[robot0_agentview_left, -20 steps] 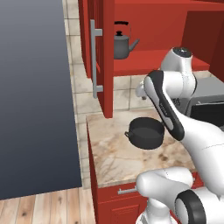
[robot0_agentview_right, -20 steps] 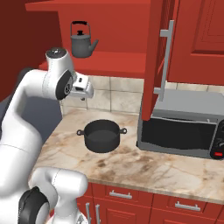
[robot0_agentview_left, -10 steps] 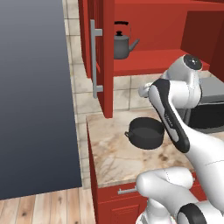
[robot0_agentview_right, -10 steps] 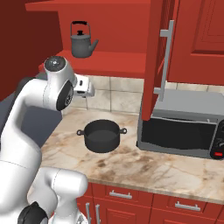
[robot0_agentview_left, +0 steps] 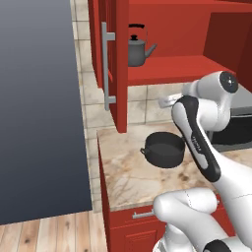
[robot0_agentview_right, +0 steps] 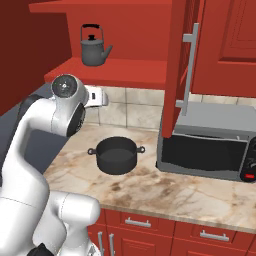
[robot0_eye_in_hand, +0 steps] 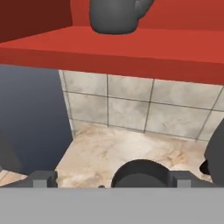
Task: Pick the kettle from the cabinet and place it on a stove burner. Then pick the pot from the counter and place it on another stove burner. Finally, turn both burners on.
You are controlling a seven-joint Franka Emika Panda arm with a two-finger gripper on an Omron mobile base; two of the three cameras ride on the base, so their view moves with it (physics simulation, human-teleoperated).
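Above the counter (robot0_agentview_right: 150, 192), the arm stood folded, its gripper (robot0_eye_in_hand: 111, 178) spread wide and empty, aimed below the cabinet (robot0_agentview_left: 172, 66) shelf bearing the kettle (robot0_agentview_right: 94, 46); the pot (robot0_agentview_right: 116, 155) sat beneath.

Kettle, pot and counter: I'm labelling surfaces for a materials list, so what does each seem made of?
Kettle: probably metal, matte dark grey, handle black.
Pot: likely coated metal or cast iron, flat black without gloss.
Counter: looks like polished stone, beige with brown veining.
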